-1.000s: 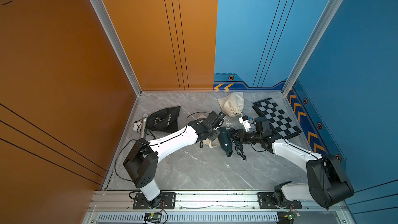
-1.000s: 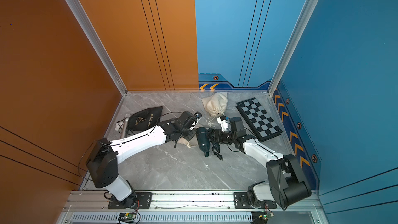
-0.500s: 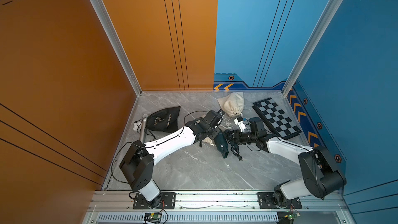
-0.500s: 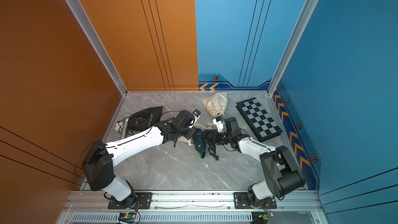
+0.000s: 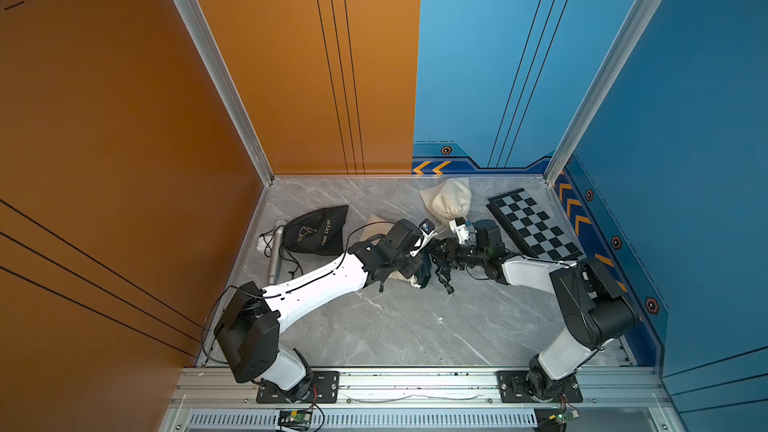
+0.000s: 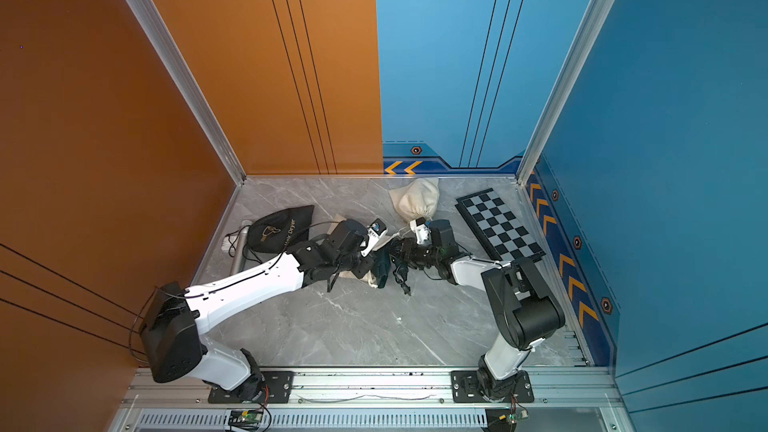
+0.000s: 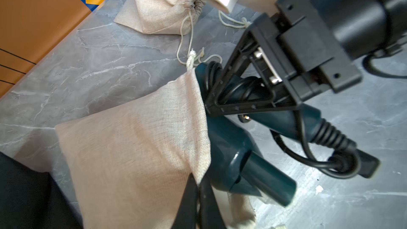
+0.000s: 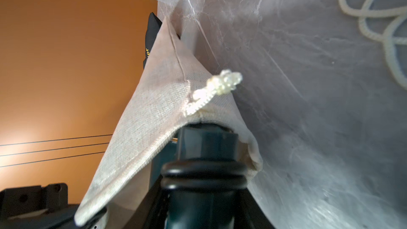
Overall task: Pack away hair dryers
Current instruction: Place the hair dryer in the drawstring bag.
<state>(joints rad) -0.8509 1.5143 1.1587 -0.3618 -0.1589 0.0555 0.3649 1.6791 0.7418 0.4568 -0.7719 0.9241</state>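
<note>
Left wrist view: left gripper [image 7: 199,187], fingers pinched together on the rim of the open beige pouch [image 7: 136,146]. It lifts the upper lip so the mouth gapes toward the right. Right gripper [image 7: 222,104] is clamped across the handle of the teal dryer [image 7: 231,150], over the coiled black cord [image 7: 212,74], so the loops travel with the body. Judged: 1 arm props the bag, the other feeds.

Right wrist view: teal dryer [image 8: 207,146] lined up with the mouth, 1 end just under the raised lip; most of the body is outside. Knotted drawstring [image 8: 220,84] sits on top of the lip.

In both top views the 2 grippers meet mid-table [image 5: 395,326], open beige pouch on the left, teal dryer [image 5: 424,275] touching it on the right.

Outward:
- Cinched beige pouch [image 5: 449,201], far centre, bulging, contents hidden.
- Black pouch [image 5: 320,230], far left, lettered "Hair Dryer", contents hidden.
- Silver rod [image 5: 274,255], left edge, loose.
- Chessboard [image 5: 532,226], far right, not part of the job.

No pink or white dryer in sight. Probably bagged; cannot confirm.
</note>
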